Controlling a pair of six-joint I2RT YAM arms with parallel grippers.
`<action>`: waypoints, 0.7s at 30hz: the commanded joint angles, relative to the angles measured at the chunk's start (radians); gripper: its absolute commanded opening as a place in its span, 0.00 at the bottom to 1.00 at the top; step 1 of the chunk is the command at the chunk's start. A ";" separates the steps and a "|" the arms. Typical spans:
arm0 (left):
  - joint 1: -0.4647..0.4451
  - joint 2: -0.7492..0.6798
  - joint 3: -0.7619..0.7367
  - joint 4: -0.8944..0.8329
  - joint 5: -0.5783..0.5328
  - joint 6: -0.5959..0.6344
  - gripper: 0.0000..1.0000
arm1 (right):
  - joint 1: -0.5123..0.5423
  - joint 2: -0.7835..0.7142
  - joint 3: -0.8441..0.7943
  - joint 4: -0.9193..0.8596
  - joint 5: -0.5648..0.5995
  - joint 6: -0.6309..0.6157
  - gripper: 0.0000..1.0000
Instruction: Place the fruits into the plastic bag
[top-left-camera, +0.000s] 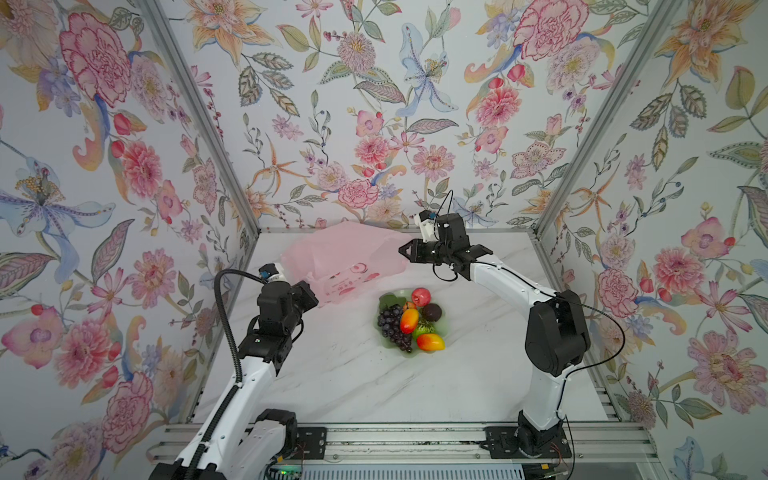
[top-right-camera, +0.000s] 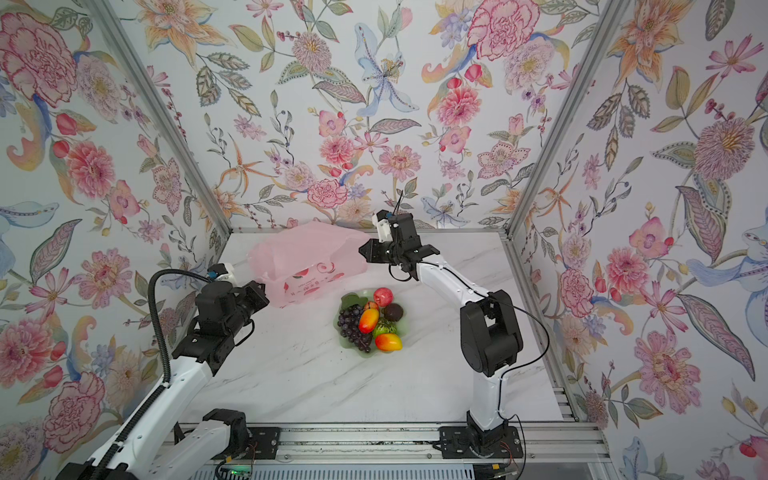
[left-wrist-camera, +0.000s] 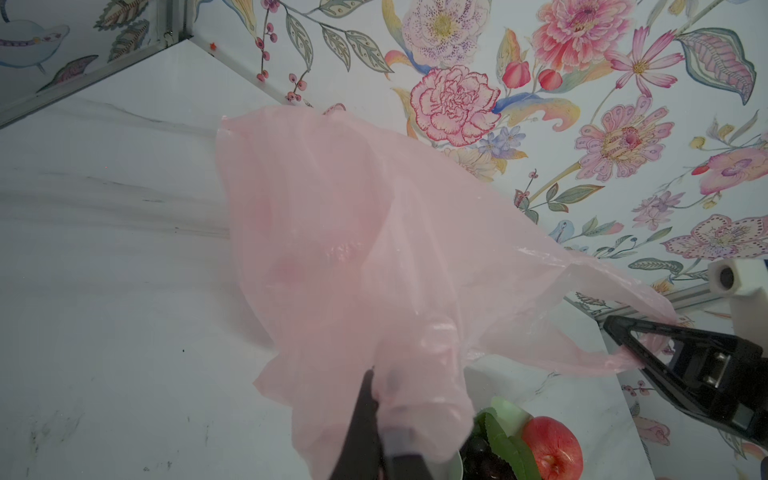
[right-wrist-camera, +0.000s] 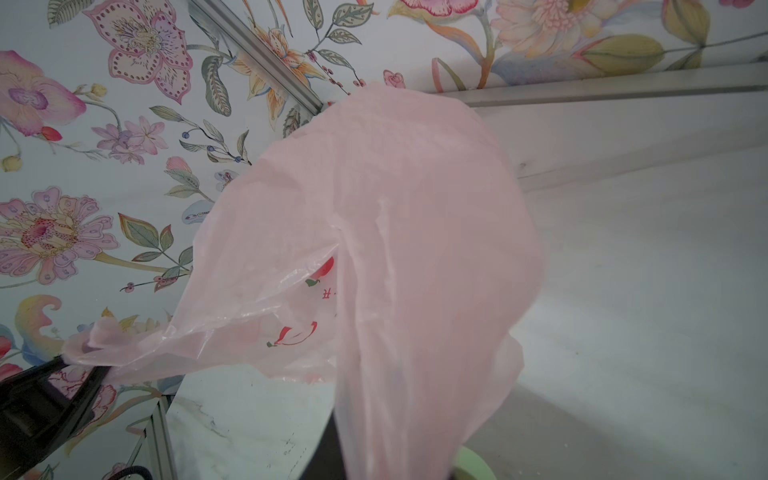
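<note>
The white marbled table (top-left-camera: 353, 386) runs under both hands. The plastic bag (top-left-camera: 340, 257), pale pink and crinkly with small red print, hangs stretched between them, its body sagging onto the table on the far side of both hands. The left hand (right-wrist-camera: 66, 360) is pinched tight on one bunched handle of the bag. The right hand (top-left-camera: 406, 250) is at the other handle, film draped over its tip, its jaws slightly parted, but I cannot tell whether it grips.

Just on the near side of the right hand, and off to the right of the left hand, sits a pale green dish (top-left-camera: 388, 300) holding all the fruits: a dark grape bunch (top-left-camera: 392, 326), two orange-yellow mangoes (top-left-camera: 409, 321) (top-left-camera: 431, 342), a red apple (top-left-camera: 421, 297), a dark brown round one (top-left-camera: 432, 311) and a green fruit (top-left-camera: 423, 329). No hand touches them.
</note>
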 joint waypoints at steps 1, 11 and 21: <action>0.002 -0.008 -0.013 0.058 0.055 -0.017 0.00 | -0.047 0.022 0.034 -0.103 -0.019 -0.037 0.34; -0.076 0.064 -0.055 0.253 0.103 -0.157 0.00 | -0.123 -0.071 0.127 -0.529 -0.017 -0.084 0.78; -0.107 0.093 -0.093 0.318 0.133 -0.224 0.00 | -0.186 -0.317 0.012 -0.841 0.002 -0.101 0.99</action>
